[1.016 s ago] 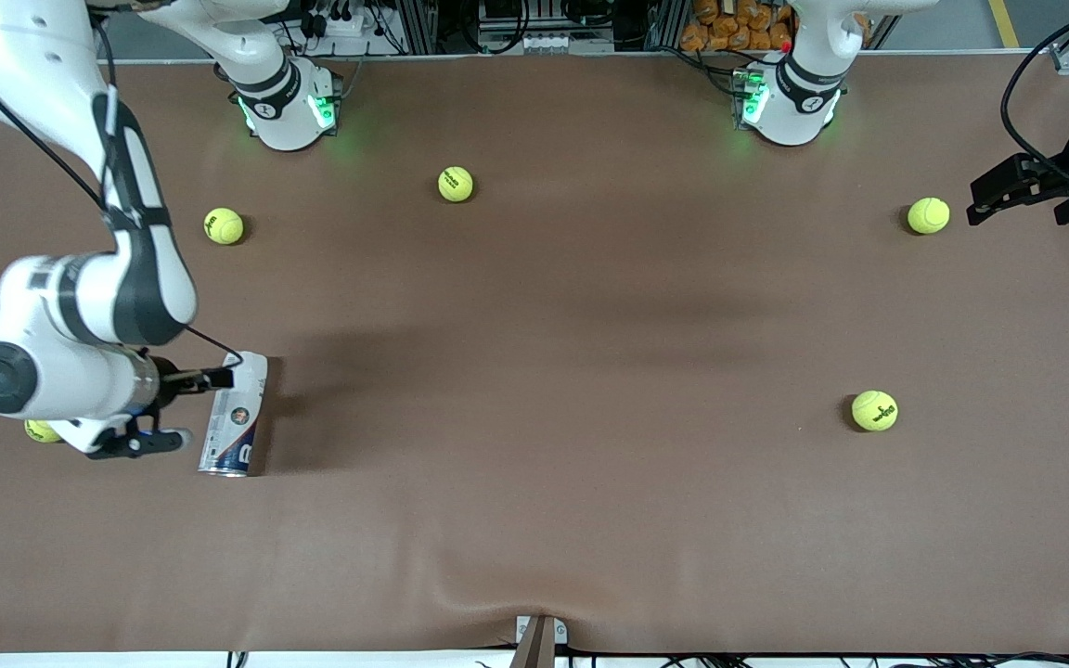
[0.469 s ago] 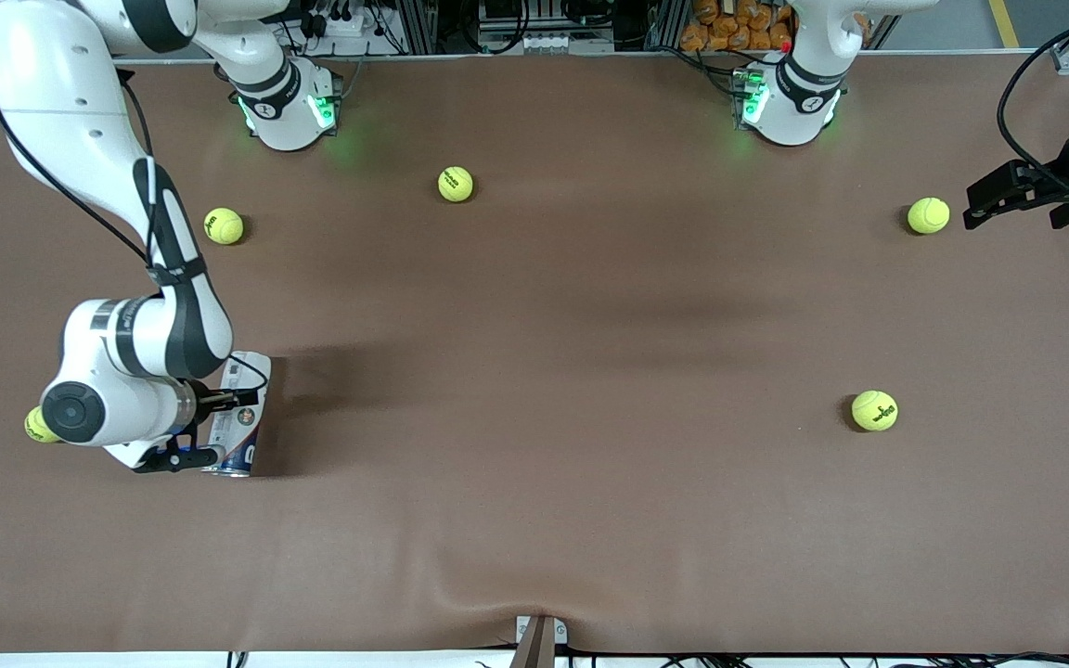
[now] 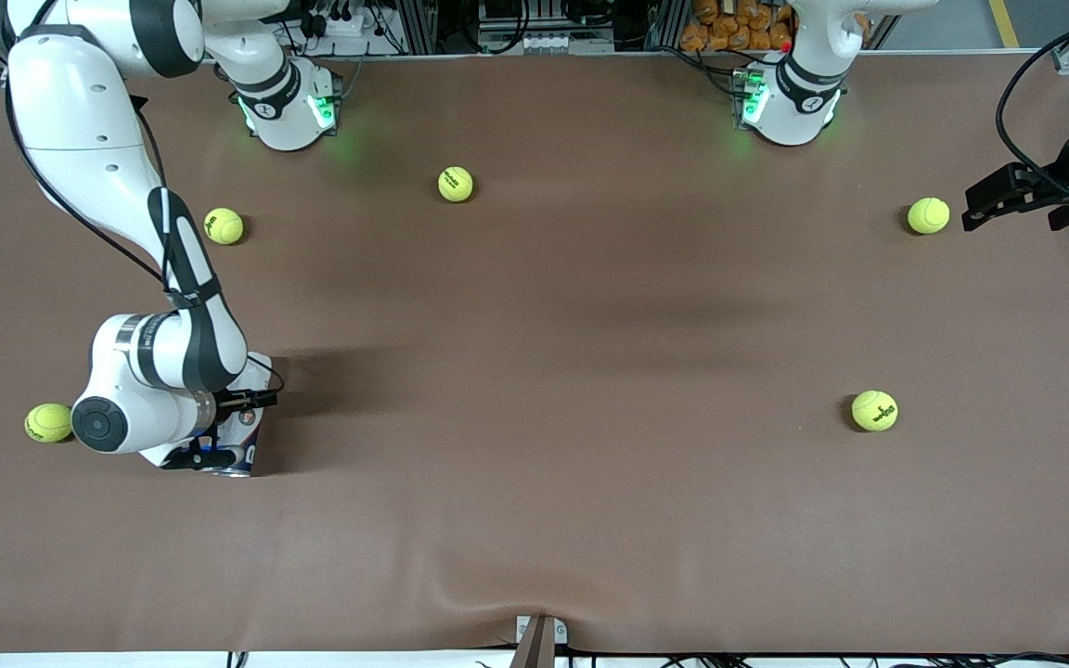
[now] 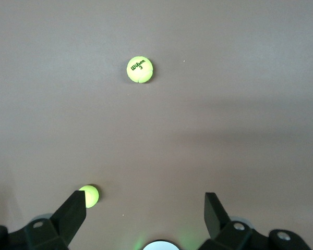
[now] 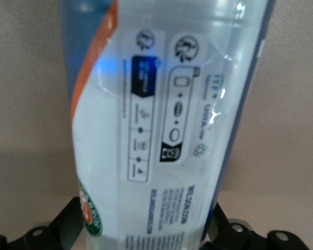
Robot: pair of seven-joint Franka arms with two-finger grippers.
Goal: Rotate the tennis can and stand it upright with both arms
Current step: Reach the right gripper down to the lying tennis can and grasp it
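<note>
The tennis can [image 3: 248, 422] lies on its side on the brown table near the right arm's end, mostly hidden under the right arm's wrist. In the right wrist view the can [image 5: 161, 120] fills the frame, with a white, navy and orange-red label. My right gripper [image 3: 233, 429] is down at the can with one black finger on each side of it [image 5: 141, 224], spread wide and open. My left gripper [image 3: 989, 199] waits open and empty [image 4: 145, 208] over the left arm's end of the table, beside a tennis ball [image 3: 928, 215].
More yellow-green tennis balls lie on the table: one [image 3: 48, 422] beside the right arm's wrist, one [image 3: 224, 225] and one [image 3: 456, 184] nearer the bases, one [image 3: 874, 410] toward the left arm's end. The left wrist view shows two balls [image 4: 140, 69] [image 4: 88, 195].
The right arm has swung down and toward the can, bringing its open fingers from beside it to either side of it. The can and the left arm have hardly moved.
</note>
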